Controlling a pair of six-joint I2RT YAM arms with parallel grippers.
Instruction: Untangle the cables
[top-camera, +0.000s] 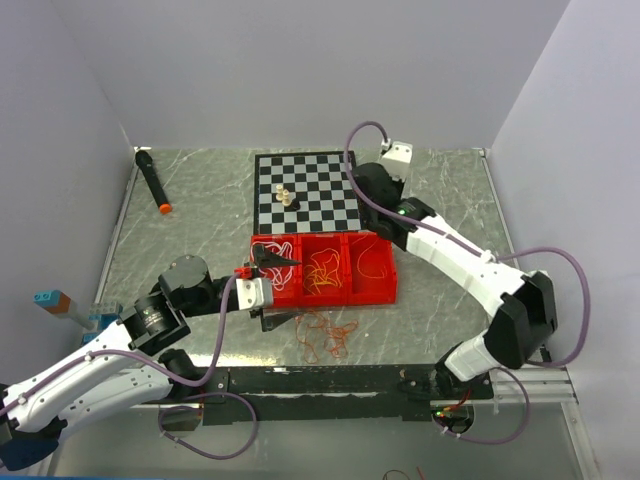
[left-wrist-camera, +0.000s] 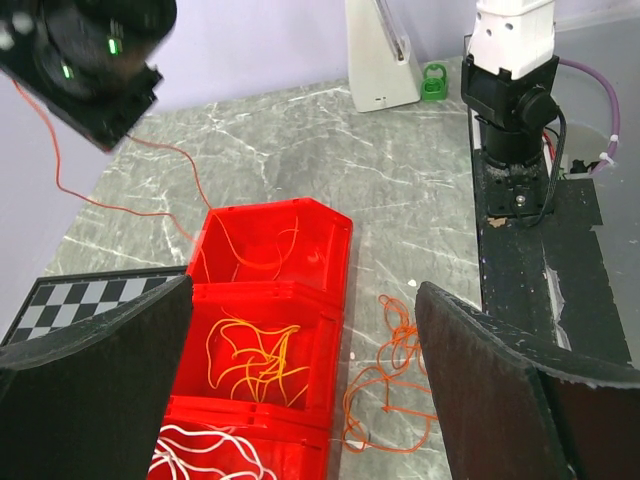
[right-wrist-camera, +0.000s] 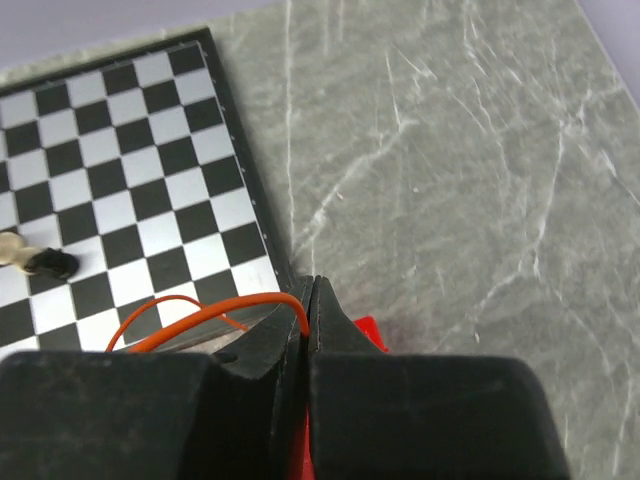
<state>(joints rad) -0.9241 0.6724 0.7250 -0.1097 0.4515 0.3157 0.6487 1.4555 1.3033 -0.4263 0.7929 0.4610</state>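
Observation:
A red three-compartment tray (top-camera: 392, 285) holds white cables (left-wrist-camera: 205, 450) in its left bin, yellow-orange cables (left-wrist-camera: 250, 360) in the middle and red-orange cables (left-wrist-camera: 255, 255) in the right. More red-orange cables (top-camera: 325, 335) lie tangled on the table in front of it. My left gripper (top-camera: 272, 258) hovers open over the tray's left end, nothing between its fingers (left-wrist-camera: 500, 390). Above the tray's far right corner, my right gripper (right-wrist-camera: 310, 290) is shut on a red-orange cable (right-wrist-camera: 200, 312). That cable (left-wrist-camera: 120, 208) trails from it down into the right bin.
A chessboard (top-camera: 310, 190) with a few pieces (top-camera: 283, 197) lies behind the tray. A black marker with an orange tip (top-camera: 152, 180) sits at the far left. The black mounting rail (top-camera: 330, 380) runs along the near edge.

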